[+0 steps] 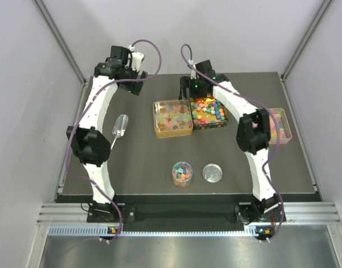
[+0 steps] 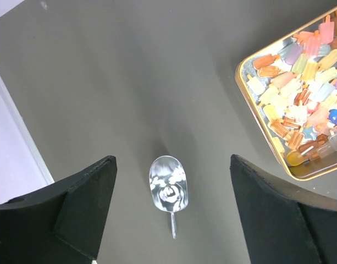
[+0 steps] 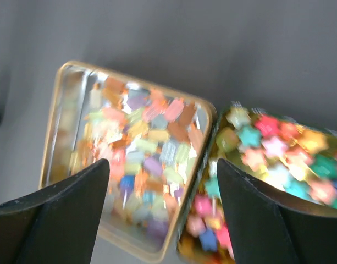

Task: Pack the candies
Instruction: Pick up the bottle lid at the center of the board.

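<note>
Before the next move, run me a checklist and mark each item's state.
1. Left gripper open and empty: ok.
2. Scoop lying on the table, in line with that gripper's opening in the wrist view: ok.
3. Right gripper open, holding nothing, above the gold tin and dark tin: ok.
4. Jar upright, silver lid off and lying beside it: ok.
5. Room left in the jar for more candies: cannot tell.

Left claw (image 2: 172,165) and right claw (image 3: 163,165) agape
</note>
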`<state>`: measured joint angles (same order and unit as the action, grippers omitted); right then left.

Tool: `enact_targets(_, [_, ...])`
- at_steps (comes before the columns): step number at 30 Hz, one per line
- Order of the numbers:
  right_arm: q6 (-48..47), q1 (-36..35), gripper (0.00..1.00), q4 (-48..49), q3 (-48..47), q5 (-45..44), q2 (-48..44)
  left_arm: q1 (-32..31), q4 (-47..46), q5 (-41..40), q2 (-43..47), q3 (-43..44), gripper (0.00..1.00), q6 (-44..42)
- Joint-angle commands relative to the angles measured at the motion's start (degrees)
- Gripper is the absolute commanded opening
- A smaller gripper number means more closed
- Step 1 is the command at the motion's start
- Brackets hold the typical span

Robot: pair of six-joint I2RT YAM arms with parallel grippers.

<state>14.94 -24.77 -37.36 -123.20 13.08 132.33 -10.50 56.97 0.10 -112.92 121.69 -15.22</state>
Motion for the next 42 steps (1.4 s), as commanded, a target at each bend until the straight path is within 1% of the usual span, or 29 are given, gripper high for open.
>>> enact_targets(1, [-12.98,1.39,0.78,7.37,8.29,0.72,-21.88,0.48,-1.34,-0.36,6.31,-0.57,0.98,3.09])
enact_targets(2, [-16.83,1.57,0.78,8.87,15.81,0.98,-24.90,0.66,-1.42,4.42,6.92,-3.27,0.98,4.57])
enact_targets(3, [-25.57,1.66,0.77,11.85,19.97,1.50,-28.06,0.92,-1.34,7.08,8.15,-5.04,0.98,5.46])
enact_targets(4, [-30.27,1.66,0.75,12.92,24.45,3.77,-34.10,1.97,-1.42,9.81,8.68,-6.80,0.98,7.03])
enact_targets(5, [-34.67,1.57,0.74,14.06,33.46,4.58,-36.94,2.41,-1.77,12.36,8.95,-10.30,0.99,10.96])
enact_targets(6, [-42.63,1.66,0.70,14.07,37.55,5.11,-39.49,2.85,-2.64,17.43,9.04,-12.16,0.99,12.57])
enact_targets(7, [-46.89,1.57,0.68,12.77,41.16,7.64,-43.61,3.73,-2.57,22.96,8.60,-14.35,0.99,13.28])
enact_targets(8, [-50.85,1.57,0.66,11.19,47.55,8.88,-45.22,4.08,-2.74,26.50,8.08,-15.33,0.98,14.94])
enact_targets(9, [-56.37,1.57,0.61,8.04,50.48,10.37,-46.71,4.17,-5.70,31.49,8.07,-16.91,0.98,17.40])
enact_targets(10, [-58.77,1.57,0.58,6.53,55.47,11.26,-48.99,4.17,-6.95,34.24,8.07,-19.27,0.98,18.03])
enact_targets(11, [-61.06,0.96,0.54,4.86,57.78,11.96,-50.06,4.17,-7.31,36.53,7.81,-19.38,0.98,17.17])
enact_targets(12, [-65.87,0.43,0.49,2.32,59.89,12.14,-51.02,4.00,-7.40,38.03,6.85,-19.04,0.98,16.81])
enact_targets(13, [-68.00,-0.27,0.47,1.69,64.18,12.14,-53.12,3.91,-7.49,38.05,6.23,-17.90,0.98,16.72])
enact_targets(14, [-71.59,-1.49,0.46,0.98,66.31,12.23,-54.45,4.00,-7.14,38.31,4.75,-16.85,0.98,15.76])
enact_targets(16, [-73.99,-2.64,0.44,0.72,71.40,12.49,-58.13,4.00,-6.08,38.22,3.51,-13.52,0.97,14.10])
enact_targets(20, [-81.10,-7.46,0.42,-2.44,77.04,13.64,-62.45,3.91,-5.03,36.82,0.52,-8.93,0.88,11.01])
enact_targets(21, [-81.90,-8.26,0.42,-2.88,77.92,13.64,-63.07,3.91,-4.85,36.29,0.08,-8.32,0.83,10.74])
enact_targets(24, [-83.66,-10.03,0.42,-5.08,79.95,15.03,-63.51,3.91,-4.06,35.06,-1.16,-6.29,0.74,8.98])
enact_targets(28, [-87.61,-11.78,0.42,-8.86,81.09,16.45,-65.79,3.91,-3.62,33.21,-1.42,-6.20,0.73,8.54])
enact_targets(32, [-93.67,-13.19,0.41,-12.46,82.24,17.41,-66.77,4.00,-3.53,31.54,-2.65,-5.85,0.73,8.54])
enact_targets(36, [-95.45,-13.81,0.40,-11.60,82.85,17.07,-65.28,4.00,-2.92,30.75,-3.36,-4.27,0.74,8.37])
enact_targets(39, [-95.97,-13.81,0.35,-10.27,82.59,16.54,-63.26,4.00,-2.83,30.40,-3.36,-4.18,0.73,8.19])
enact_targets(42, [-96.41,-13.72,0.34,-9.66,81.89,16.28,-60.63,4.00,-2.83,29.70,-3.09,-4.35,0.74,8.11])
